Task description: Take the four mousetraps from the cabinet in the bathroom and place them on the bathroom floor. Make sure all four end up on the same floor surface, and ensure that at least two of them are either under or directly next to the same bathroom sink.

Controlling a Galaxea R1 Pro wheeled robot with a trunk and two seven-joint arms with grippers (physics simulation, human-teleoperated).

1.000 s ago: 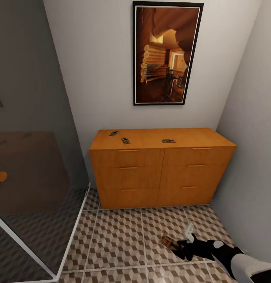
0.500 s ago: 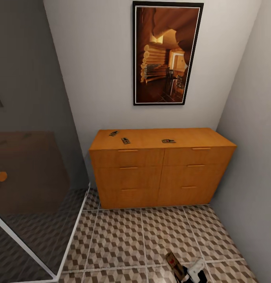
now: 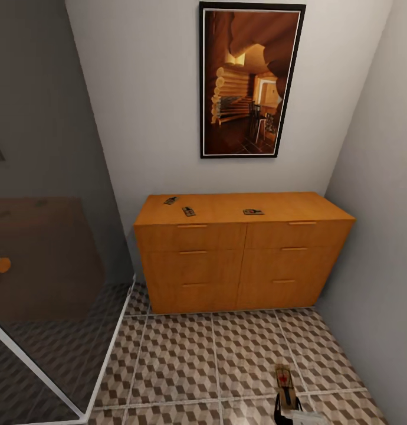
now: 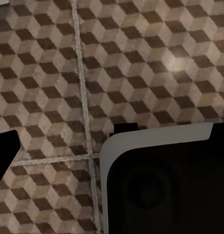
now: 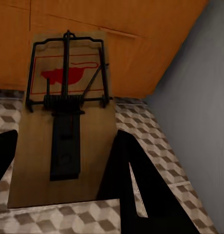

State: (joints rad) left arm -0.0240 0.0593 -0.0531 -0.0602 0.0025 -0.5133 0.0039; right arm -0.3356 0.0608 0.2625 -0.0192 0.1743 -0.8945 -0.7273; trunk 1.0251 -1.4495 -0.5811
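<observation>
Fingers [image 5: 58,165] grip flat wooden mousetrap [image 5: 65,117] above cube-patterned floor [image 3: 186,354].

Right black claw [image 3: 288,406] cut off by the head view's lower edge. Three small brown wooden mousetraps [image 3: 187,211] on the orange-brown wooden cabinet [image 3: 245,254], well beyond it: details too small to read.

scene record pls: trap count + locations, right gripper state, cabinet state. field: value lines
traps on cabinet top: three, at
held mousetrap: between the right gripper fingers, above the bathroom floor
right gripper: shut on the held mousetrap
left gripper: state not readable in the left wrist view
cabinet: drawers shut
sink: not assessed here
</observation>
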